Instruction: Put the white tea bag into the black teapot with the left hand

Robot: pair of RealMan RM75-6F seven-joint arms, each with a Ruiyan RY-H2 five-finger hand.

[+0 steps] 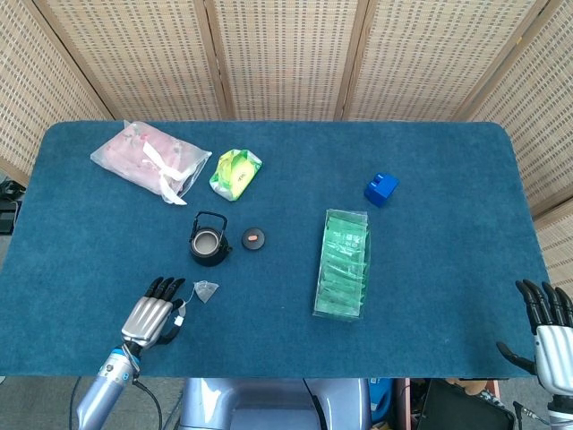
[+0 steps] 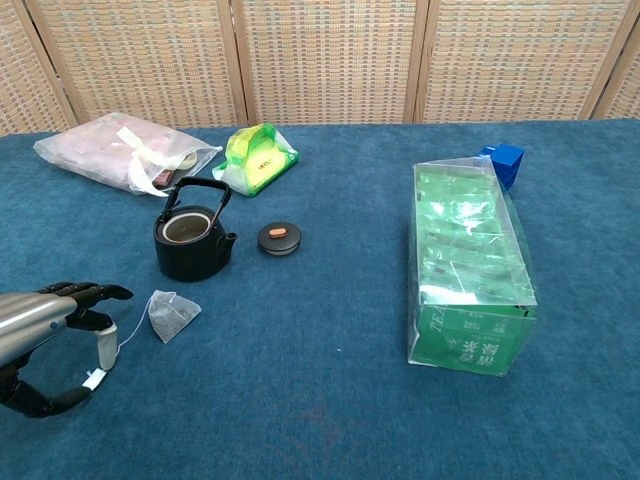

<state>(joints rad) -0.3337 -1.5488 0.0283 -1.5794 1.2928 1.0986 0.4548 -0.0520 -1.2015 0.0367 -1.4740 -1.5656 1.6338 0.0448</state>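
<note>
Tea bag lies on blue cloth near L hand, not yet lifted. Hand seems to pinch its tag end; string runs to bag. Black teapot just beyond, lid off beside it. Lift & drop left.

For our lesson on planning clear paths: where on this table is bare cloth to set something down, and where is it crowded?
Bare patches: the strip between the black teapot's lid and the green tea box, and the right side past the blue cube. Crowded: the left, where the pink bag, green packet, black teapot, white tea bag and left hand cluster.
</note>
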